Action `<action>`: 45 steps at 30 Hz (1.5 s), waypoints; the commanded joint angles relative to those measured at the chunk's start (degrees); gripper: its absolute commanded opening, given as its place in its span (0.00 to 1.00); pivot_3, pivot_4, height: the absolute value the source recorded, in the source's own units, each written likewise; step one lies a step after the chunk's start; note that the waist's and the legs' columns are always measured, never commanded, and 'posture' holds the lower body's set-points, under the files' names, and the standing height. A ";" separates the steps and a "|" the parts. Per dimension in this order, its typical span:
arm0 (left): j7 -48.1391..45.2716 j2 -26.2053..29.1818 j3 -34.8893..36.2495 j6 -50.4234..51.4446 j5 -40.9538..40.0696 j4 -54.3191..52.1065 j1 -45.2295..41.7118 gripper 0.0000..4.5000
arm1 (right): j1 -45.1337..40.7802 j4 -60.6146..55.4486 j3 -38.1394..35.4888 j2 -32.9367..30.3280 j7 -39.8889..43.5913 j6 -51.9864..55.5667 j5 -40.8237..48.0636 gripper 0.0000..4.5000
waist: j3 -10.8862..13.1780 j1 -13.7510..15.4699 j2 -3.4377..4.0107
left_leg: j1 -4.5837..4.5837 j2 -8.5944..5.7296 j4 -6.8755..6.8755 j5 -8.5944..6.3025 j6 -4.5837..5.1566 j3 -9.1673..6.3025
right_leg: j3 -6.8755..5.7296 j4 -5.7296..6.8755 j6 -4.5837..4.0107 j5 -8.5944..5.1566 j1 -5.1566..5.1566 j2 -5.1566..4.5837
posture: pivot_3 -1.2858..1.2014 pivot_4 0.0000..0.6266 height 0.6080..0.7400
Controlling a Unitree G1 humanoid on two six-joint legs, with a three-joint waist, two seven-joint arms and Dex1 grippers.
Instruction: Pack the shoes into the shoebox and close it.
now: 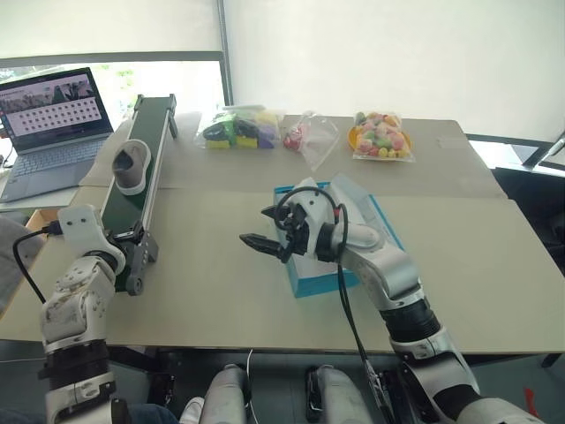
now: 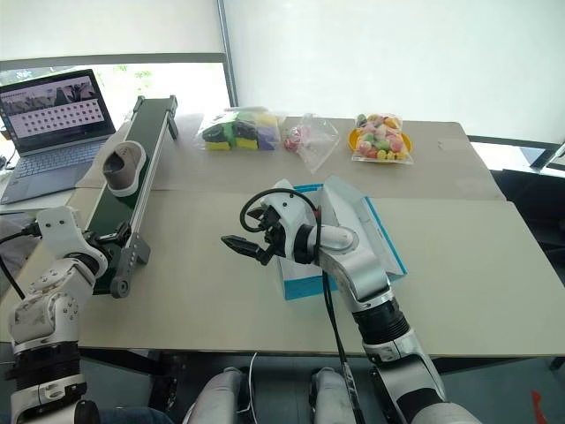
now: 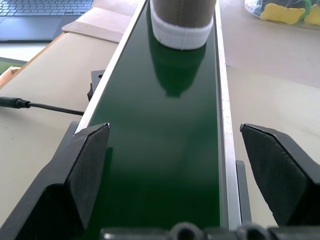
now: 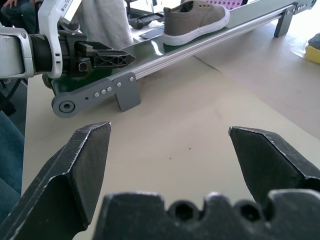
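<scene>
One grey-brown shoe (image 1: 132, 165) with a white sole stands on the green conveyor belt (image 1: 141, 190), far along it. My left gripper (image 3: 175, 129) is open at the belt's near end, its fingers (image 3: 85, 170) straddling the belt, well short of the shoe (image 3: 182, 20). The turquoise shoebox (image 1: 311, 283) lies at the table's middle, lid (image 2: 380, 231) up, largely hidden behind my right arm. My right gripper (image 1: 256, 240) hovers open over the table just left of the box, pointing toward the conveyor (image 4: 200, 47), with nothing between its fingers (image 4: 85, 165).
A laptop (image 1: 53, 124) sits at the far left. Clear bags of colourful items (image 1: 238, 128) (image 1: 381, 134) and a smaller bag (image 1: 305, 134) lie along the table's far side. A cable (image 3: 40, 106) runs beside the conveyor's near end.
</scene>
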 commanded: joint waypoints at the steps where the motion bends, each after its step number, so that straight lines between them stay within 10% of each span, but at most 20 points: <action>1: 0.15 -0.02 0.85 -1.44 0.31 -0.31 -0.45 1.00 | -1.16 -2.56 -1.09 0.22 -0.11 0.12 1.18 0.99 | 0.00 0.03 0.00 | 0.00 0.00 0.00 0.00 0.00 0.00 | 0.00 0.00 0.00 0.00 0.00 0.00 | 0.52 0.24 0.75; 14: 0.63 -0.56 0.40 -1.90 0.88 1.83 -1.45 1.00 | -1.53 -2.49 -1.57 0.52 -0.32 -0.13 1.29 0.99 | 0.00 0.03 0.00 | -0.01 0.00 0.00 0.00 0.00 -0.02 | -0.04 -0.01 -0.01 -0.01 0.01 -0.01 | 0.52 0.24 0.75; 21: 0.50 -1.59 0.75 -1.33 -0.35 2.89 -3.60 0.58 | -2.27 -2.92 -2.37 0.56 -0.73 0.01 1.51 1.00 | 0.00 0.49 0.00 | 0.00 -0.01 0.00 0.00 0.00 -0.02 | -0.14 0.00 -0.01 -0.01 0.04 -0.04 | 0.52 0.24 0.75; 29: -1.53 -7.10 2.14 -10.75 -4.86 -3.87 -7.82 0.55 | -3.67 -0.25 -4.45 1.43 -4.07 0.28 0.63 1.00 | 0.02 1.23 -0.04 | -0.11 -0.02 0.00 0.00 -0.01 -0.08 | -0.51 -0.06 -0.06 -0.03 0.04 -0.15 | 0.52 0.24 0.75; 37: -11.64 -14.53 -7.91 -0.55 -20.82 -17.90 -4.47 0.55 | -14.24 14.19 -31.72 14.82 -24.52 20.24 20.41 1.00 | 0.03 1.11 -0.06 | -0.18 -0.04 0.06 0.04 -0.04 0.01 | -0.54 -0.04 0.24 0.24 0.21 -0.07 | 0.52 0.24 0.75; 45: -11.89 -14.67 -12.89 0.64 -20.12 -18.89 -3.80 0.55 | -17.70 12.32 -36.89 16.86 -30.91 27.00 29.65 1.00 | 0.03 0.11 -0.04 | -0.11 -0.02 0.06 0.04 -0.03 -0.07 | -0.55 -0.01 0.30 0.20 0.24 0.00 | 0.52 0.24 0.75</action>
